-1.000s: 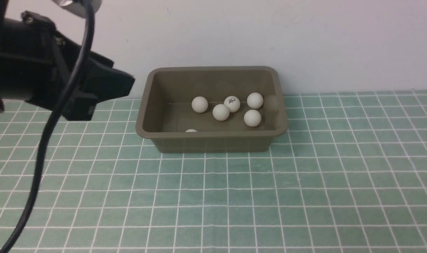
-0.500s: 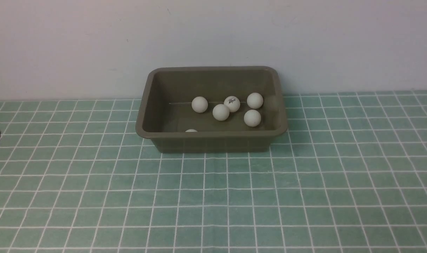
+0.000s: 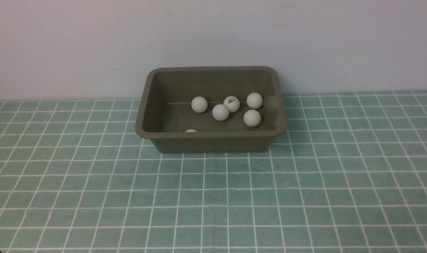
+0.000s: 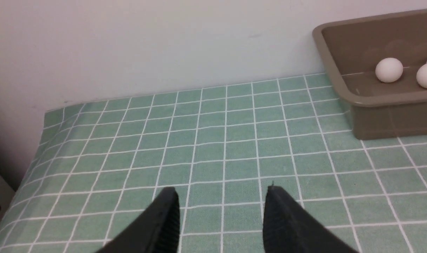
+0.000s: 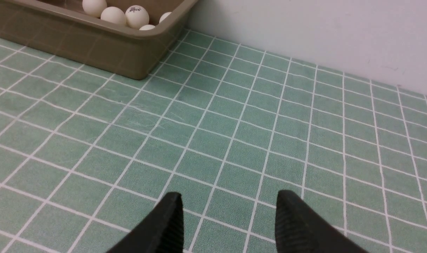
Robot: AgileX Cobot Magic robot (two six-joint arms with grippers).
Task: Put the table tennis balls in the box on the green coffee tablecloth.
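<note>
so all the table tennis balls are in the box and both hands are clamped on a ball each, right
Not quite. The table tennis balls are in the box, but neither hand holds one. The left wrist view shows the left hand open and empty above the tablecloth; the right wrist view shows the same for the right hand.

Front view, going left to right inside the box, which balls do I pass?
In the box: the half-hidden ball by the near wall → leftmost full ball → middle ball → logo ball. The last two balls overlap in left-right position, so they are left out.
</note>
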